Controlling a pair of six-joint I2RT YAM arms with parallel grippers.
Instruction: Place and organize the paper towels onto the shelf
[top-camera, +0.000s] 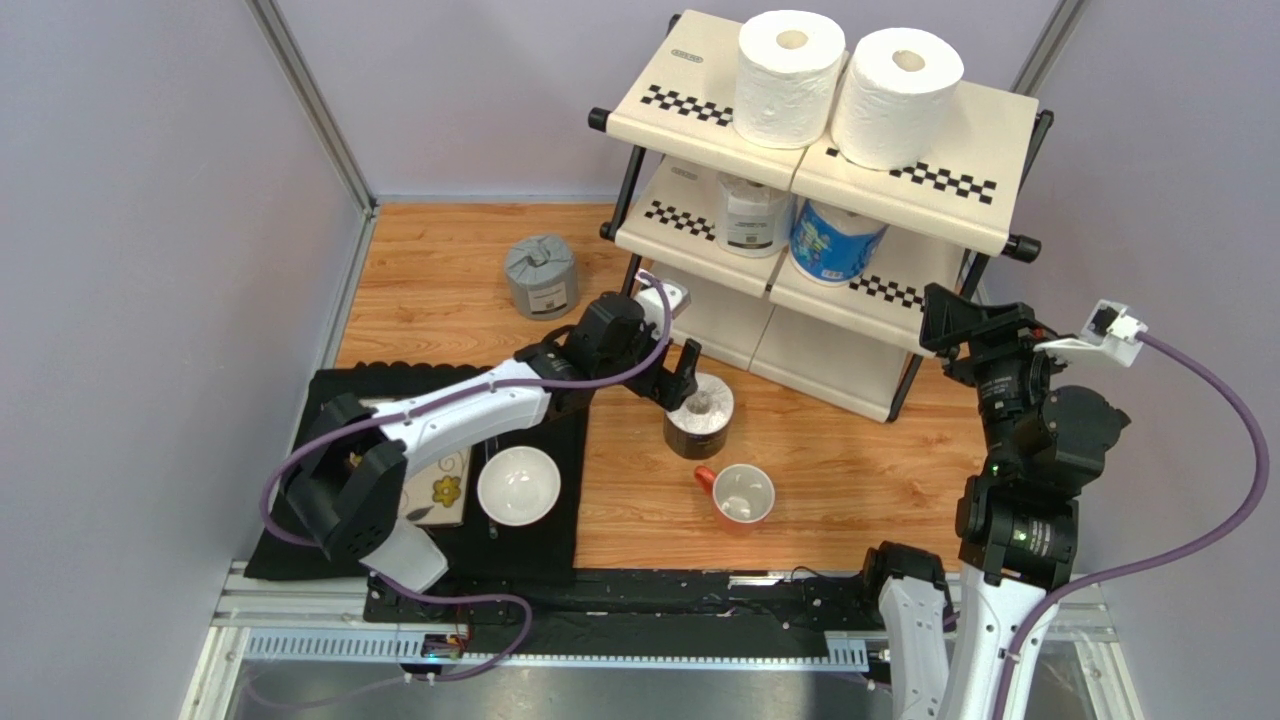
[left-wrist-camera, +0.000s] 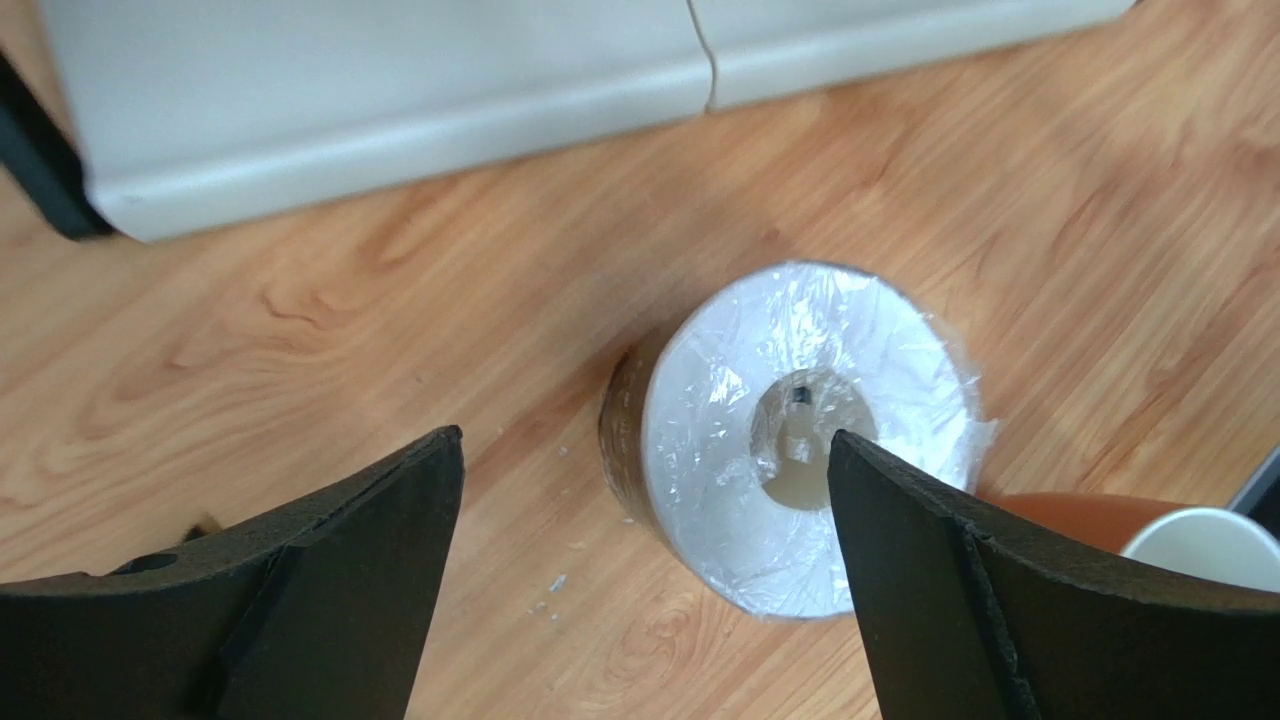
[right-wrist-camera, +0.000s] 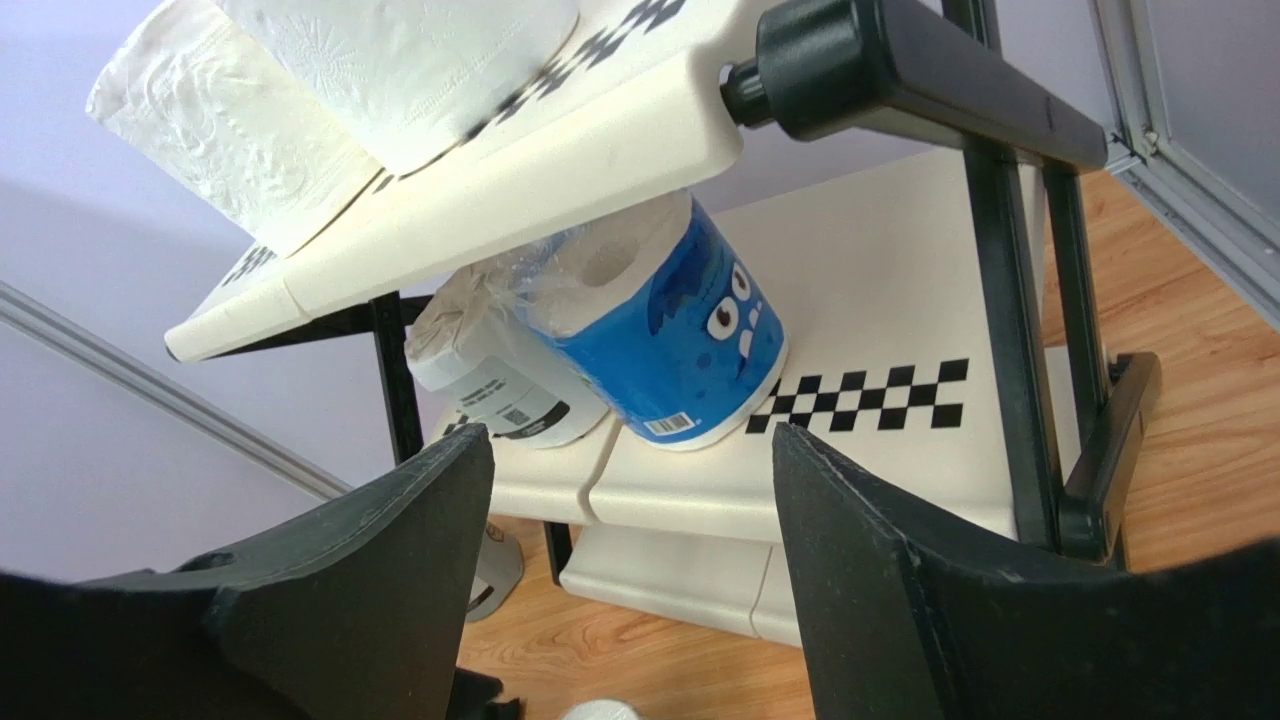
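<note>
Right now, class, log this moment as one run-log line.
left pincer open above black roll | right pincer open, facing shelf | shelved: two white rolls, blue roll, clear-wrapped roll | table: black roll, grey roll

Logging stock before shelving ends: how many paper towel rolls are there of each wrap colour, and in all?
White rolls: 2
Blue roll: 1
Clear-white roll: 1
Grey roll: 1
Black roll: 1
Total: 6

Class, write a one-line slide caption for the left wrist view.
Open left gripper poised over a black-wrapped, white-topped paper towel roll standing on the wooden table, orange mug beside it.
</note>
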